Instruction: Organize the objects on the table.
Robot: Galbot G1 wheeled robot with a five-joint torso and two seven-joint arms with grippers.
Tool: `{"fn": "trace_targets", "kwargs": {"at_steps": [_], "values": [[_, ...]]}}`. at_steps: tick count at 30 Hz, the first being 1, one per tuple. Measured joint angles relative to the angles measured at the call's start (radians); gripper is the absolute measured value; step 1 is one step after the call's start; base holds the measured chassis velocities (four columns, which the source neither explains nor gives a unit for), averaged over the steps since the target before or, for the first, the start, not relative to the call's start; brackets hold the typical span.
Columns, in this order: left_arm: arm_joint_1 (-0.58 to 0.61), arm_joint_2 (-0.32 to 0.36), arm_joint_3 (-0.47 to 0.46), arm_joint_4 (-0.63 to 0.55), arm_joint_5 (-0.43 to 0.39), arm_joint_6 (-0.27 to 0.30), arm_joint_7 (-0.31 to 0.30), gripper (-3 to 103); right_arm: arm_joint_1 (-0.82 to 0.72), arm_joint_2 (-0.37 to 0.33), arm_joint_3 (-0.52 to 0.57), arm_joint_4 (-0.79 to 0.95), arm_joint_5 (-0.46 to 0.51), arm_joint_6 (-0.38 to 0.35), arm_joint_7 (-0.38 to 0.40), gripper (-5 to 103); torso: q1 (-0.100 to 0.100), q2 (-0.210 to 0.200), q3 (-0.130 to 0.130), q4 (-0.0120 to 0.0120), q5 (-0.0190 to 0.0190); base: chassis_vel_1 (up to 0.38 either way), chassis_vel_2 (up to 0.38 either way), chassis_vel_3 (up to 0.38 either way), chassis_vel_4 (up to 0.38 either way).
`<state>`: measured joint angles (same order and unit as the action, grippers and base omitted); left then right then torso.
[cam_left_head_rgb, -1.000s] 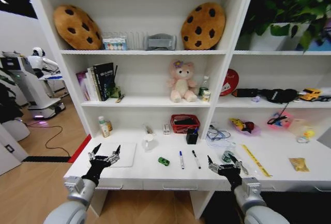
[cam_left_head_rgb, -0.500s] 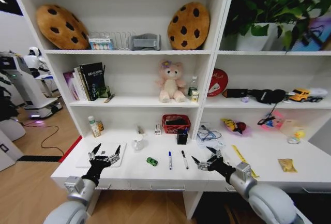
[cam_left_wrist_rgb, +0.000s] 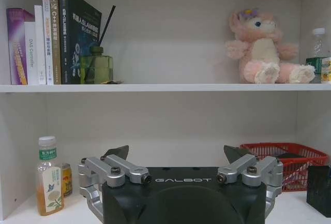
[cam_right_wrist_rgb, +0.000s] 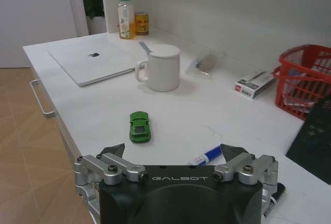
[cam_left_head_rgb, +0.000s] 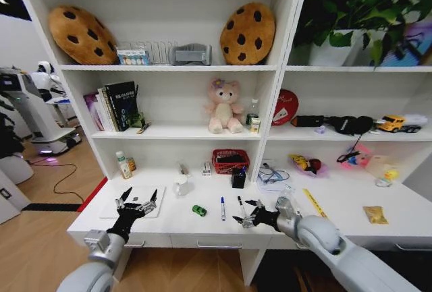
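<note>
pink plush bear point(cam_left_head_rgb: 222, 106), cookie cushions point(cam_left_head_rgb: 247, 34), red basket point(cam_left_head_rgb: 230, 160), white mug point(cam_right_wrist_rgb: 163, 67)

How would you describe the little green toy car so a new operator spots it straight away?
Start at the long white desk under the shelves and find the white mug near its middle. The green toy car sits in front of that mug, toward the desk's front edge, beside the blue-capped pen. It is the smallest item there and the only green one on that stretch.
</note>
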<state>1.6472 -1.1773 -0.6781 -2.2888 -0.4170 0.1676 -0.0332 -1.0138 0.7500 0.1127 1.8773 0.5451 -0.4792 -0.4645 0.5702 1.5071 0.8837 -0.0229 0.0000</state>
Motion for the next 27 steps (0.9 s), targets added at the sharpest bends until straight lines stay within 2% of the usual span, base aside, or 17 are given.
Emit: {"fn": "trace_targets", "kwargs": {"at_steps": [5, 7, 8, 15, 20, 22, 27], "values": [[0.000, 0.000, 0.000, 0.000, 0.000, 0.000, 0.000, 100, 0.182, 0.059, -0.179, -0.079, -0.002, -0.017, -0.029, 100, 0.000, 0.000, 0.000, -0.0003, 0.0002, 0.000, 0.000, 0.000, 0.000], [0.000, 0.000, 0.000, 0.000, 0.000, 0.000, 0.000, 100, 0.197, 0.064, -0.191, -0.084, 0.000, -0.018, -0.029, 100, 0.000, 0.000, 0.000, -0.0002, 0.0001, 0.000, 0.000, 0.000, 0.000], [0.000, 0.000, 0.000, 0.000, 0.000, 0.000, 0.000, 100, 0.295, 0.100, -0.284, -0.138, 0.006, -0.030, -0.021, 100, 0.000, 0.000, 0.000, -0.0003, 0.0000, 0.000, 0.000, 0.000, 0.000], [0.000, 0.000, 0.000, 0.000, 0.000, 0.000, 0.000, 100, 0.424, 0.164, -0.409, -0.252, 0.030, -0.060, 0.008, 100, 0.000, 0.000, 0.000, -0.0002, 0.0001, 0.000, 0.000, 0.000, 0.000], [0.000, 0.000, 0.000, 0.000, 0.000, 0.000, 0.000, 100, 0.471, 0.204, -0.476, -0.301, 0.083, -0.106, 0.082, 100, 0.000, 0.000, 0.000, -0.0003, 0.0000, 0.000, 0.000, 0.000, 0.000], [0.000, 0.000, 0.000, 0.000, 0.000, 0.000, 0.000, 100, 0.494, 0.226, -0.514, -0.307, 0.151, -0.153, 0.162, 100, 0.000, 0.000, 0.000, -0.0003, -0.0001, 0.000, 0.000, 0.000, 0.000], [0.000, 0.000, 0.000, 0.000, 0.000, 0.000, 0.000, 100, 0.521, 0.254, -0.543, -0.314, 0.229, -0.214, 0.231, 100, 0.000, 0.000, 0.000, -0.0003, -0.0001, 0.000, 0.000, 0.000, 0.000]]}}
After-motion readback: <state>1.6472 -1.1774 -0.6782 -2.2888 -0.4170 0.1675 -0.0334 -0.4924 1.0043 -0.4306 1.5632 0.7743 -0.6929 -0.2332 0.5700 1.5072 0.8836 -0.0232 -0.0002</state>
